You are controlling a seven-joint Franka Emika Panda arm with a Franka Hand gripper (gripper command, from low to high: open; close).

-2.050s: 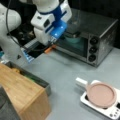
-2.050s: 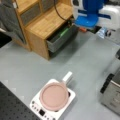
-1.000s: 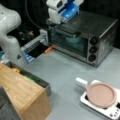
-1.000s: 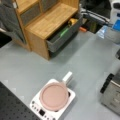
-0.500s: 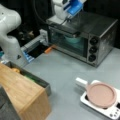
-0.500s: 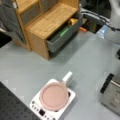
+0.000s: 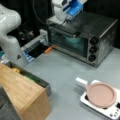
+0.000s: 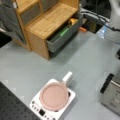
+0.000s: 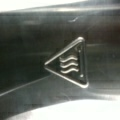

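Toaster oven (image 7: 100, 32): brushed metal casing, semi-gloss (embossed heat-warning triangle (image 9: 68, 62) on top), glass door. Drawer unit (image 8: 50, 22): matt wood. Bench (image 7: 65, 72): smooth matt grey. Gripper (image 7: 72, 15): glossy blue-white plastic.

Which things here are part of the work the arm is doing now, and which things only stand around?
In the work:
- gripper, above the oven top in a front view
- toaster oven, with a teal bowl inside
- hot-surface sign on its top, in the wrist view

Standing around:
- pink pan on a white cooker
- wooden cabinet with open drawer
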